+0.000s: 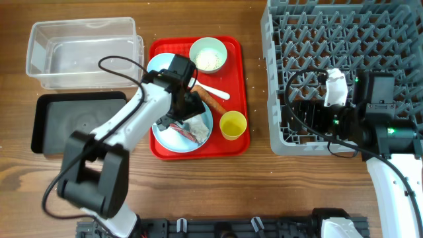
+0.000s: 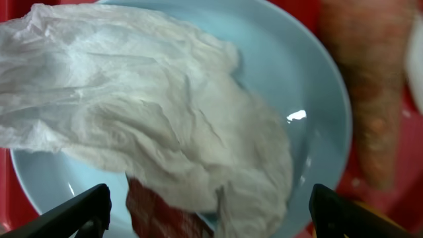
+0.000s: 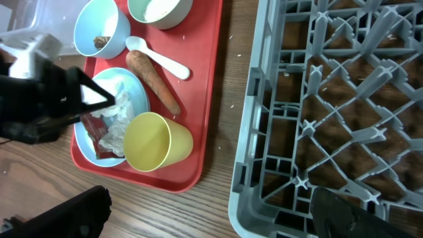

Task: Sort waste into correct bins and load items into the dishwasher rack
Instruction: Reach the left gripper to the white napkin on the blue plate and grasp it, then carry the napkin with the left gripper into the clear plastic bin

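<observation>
The crumpled white napkin [image 2: 152,112] lies on the light blue plate [image 2: 317,86] with the red wrapper [image 2: 158,211] under its edge. My left gripper [image 2: 208,221] is open just above them, one finger on each side of the napkin; overhead it [image 1: 188,106] hangs over the plate [image 1: 173,140]. The orange-brown stick [image 1: 210,100] and white spoon [image 1: 217,92] lie on the red tray beside the plate. A bowl of rice grains [image 1: 208,55] and the yellow cup [image 1: 232,124] stand there too. A second bowl [image 3: 101,28] holds a brown scrap. My right gripper [image 3: 208,218] is open and empty over the near left corner of the grey rack [image 1: 344,73].
The clear tub [image 1: 82,46] stands at the back left with the black tray [image 1: 76,122] in front of it. The red tray [image 1: 234,59] sits between them and the rack. A strip of bare wood [image 1: 258,99] separates tray and rack.
</observation>
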`<state>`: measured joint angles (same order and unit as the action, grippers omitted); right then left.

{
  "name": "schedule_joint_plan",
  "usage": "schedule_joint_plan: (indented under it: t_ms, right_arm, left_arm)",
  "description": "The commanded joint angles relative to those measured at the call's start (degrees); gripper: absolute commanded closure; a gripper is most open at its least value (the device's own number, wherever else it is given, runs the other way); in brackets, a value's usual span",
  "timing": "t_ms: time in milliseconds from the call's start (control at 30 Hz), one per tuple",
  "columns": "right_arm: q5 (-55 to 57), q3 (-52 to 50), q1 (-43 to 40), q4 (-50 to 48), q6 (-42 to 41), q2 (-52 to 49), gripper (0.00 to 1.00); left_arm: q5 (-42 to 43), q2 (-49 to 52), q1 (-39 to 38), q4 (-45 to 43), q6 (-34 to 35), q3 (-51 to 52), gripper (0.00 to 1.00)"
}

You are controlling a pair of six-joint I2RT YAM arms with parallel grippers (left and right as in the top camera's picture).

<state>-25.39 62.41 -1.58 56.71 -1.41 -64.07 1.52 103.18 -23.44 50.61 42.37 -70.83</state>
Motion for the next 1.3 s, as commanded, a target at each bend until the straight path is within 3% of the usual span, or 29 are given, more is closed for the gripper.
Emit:
schedule_joint_plan:
  t_ms: [0, 167, 233, 267, 300, 333, 500, 700, 833, 967, 1267]
  right_arm:
    - [-1.3, 1.2, 0.3, 0.1, -0.1, -0.3, 0.0]
    - [-1.3, 1.2, 0.3, 0.1, -0.1, -0.3, 0.0]
    - [-1.3, 1.2, 0.3, 0.1, -0.1, -0.3, 0.0]
    - [-1.3, 1.2, 0.3, 0.1, -0.1, -0.3, 0.0]
    - [-1.3, 1.2, 0.3, 0.1, -0.1, -0.3, 0.0]
    - [-1.3, 1.2, 0.3, 0.1, -0.1, -0.3, 0.0]
    - [-1.0, 1.2, 0.3, -0.2, -0.1, -0.3, 0.01]
    - [-1.0, 1.2, 0.3, -0.5, -0.1, -0.3, 0.01]
    - [-1.0, 1.2, 0.3, -0.5, -0.1, -0.3, 0.01]
    - [-1.0, 1.2, 0.3, -0.5, -0.1, -0.3, 0.02]
    - [-1.0, 1.0, 0.3, -2.4, -0.3, -0.3, 0.05]
  left_arm:
    - [-3.1, 5.7, 0.4, -2.0, 3.7, -0.4, 0.02]
    - [-3.1, 11.4, 0.4, -3.2, 3.7, -0.4, 0.06]
    - [-3.1, 12.0, 0.4, -3.1, 3.7, -0.4, 0.33]
    - [-3.1, 12.0, 0.4, -3.1, 3.7, -0.4, 0.51]
    - [-3.1, 12.0, 0.4, -3.1, 3.7, -0.4, 0.79]
    - [-3.1, 12.0, 0.4, -3.1, 3.7, -0.4, 0.96]
    - [-2.7, 9.6, 0.4, -0.5, 1.0, -2.1, 0.96]
    - [-2.5, 2.5, 1.5, 11.7, -3.2, -18.2, 0.96]
    - [-7.3, -1.1, 5.3, 12.2, -5.1, -26.9, 0.96]
    - [-11.7, -2.0, 12.8, 6.8, -7.7, -27.7, 0.96]
    - [-11.7, 1.3, 30.6, -16.6, -9.0, -27.6, 0.96]
